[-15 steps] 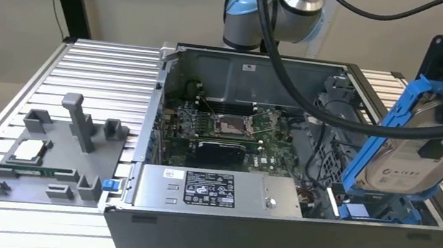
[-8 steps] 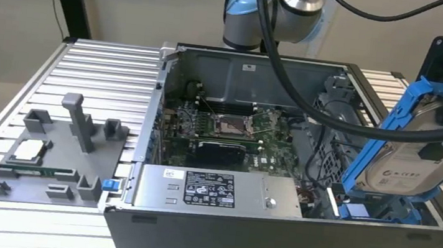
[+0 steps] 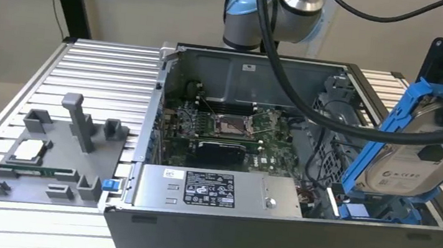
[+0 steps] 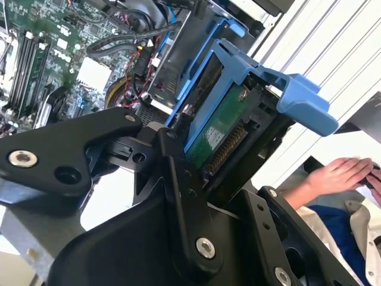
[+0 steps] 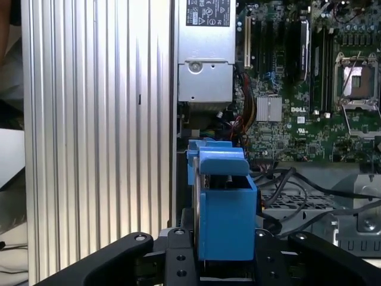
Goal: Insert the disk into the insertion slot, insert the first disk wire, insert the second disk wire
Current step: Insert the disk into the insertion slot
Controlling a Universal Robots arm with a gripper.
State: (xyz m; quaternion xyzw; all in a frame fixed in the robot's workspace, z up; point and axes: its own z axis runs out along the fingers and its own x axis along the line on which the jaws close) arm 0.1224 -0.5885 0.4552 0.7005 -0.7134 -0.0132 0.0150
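One hand: the arm's black hand (image 5: pixel 225 253) is clenched on the disk (image 3: pixel 405 160), gripping the blue carrier frame (image 5: pixel 223 208) by its two sides.
Disk position: in the air, standing on end and tilted, over the open computer case (image 3: pixel 275 243) at the exterior view's right.
Insertion slot: the drive bay (image 3: pixel 355 211) sits just beneath. Its mouth is partly hidden, so the disk seems lined up, not entered.
Reason for the grip: a side hold probably leaves the lower end free to pass between the rails.
Wires: none shows on the disk's green circuit board (image 4: pixel 223 137).
Nearby: the power-supply box (image 3: pixel 214 192), and the fixture tray (image 3: pixel 42 160) on the tabletop (image 3: pixel 102 73).
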